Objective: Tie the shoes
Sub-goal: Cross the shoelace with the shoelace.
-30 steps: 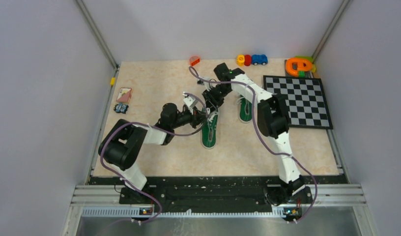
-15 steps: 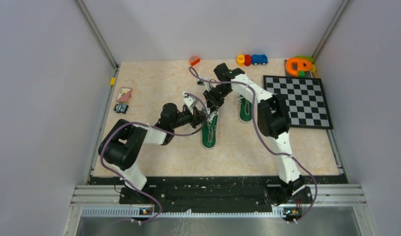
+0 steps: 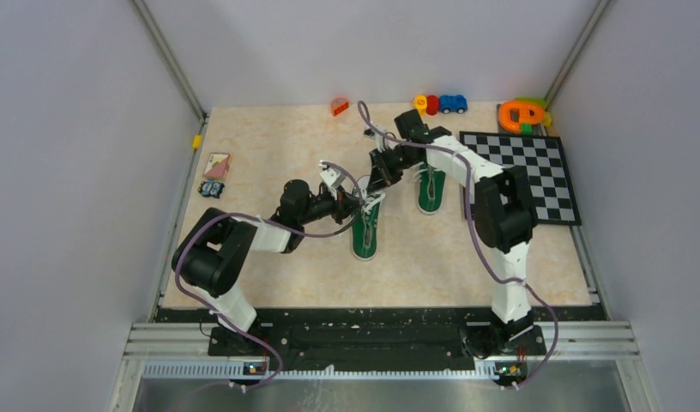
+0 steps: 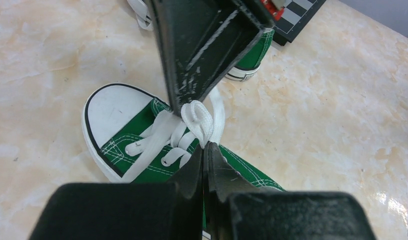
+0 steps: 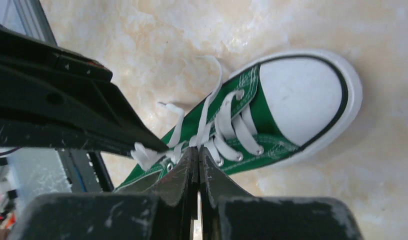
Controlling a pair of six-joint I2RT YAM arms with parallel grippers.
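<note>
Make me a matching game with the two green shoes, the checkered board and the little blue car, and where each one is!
Things:
1. nearer shoe
2. farther shoe
3. checkered board
4. blue car

Places:
A. farthest back, beside a red and yellow toy
B. lying flat on the right side
C. its lace pinched in the shut jaws of the left gripper and right gripper
D. between the other shoe and the board

Pairs: 1-C, 2-D, 3-B, 4-A

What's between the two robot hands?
A loop of white lace from the green shoe, running from left hand to right hand, clearest in the left wrist view.
</note>
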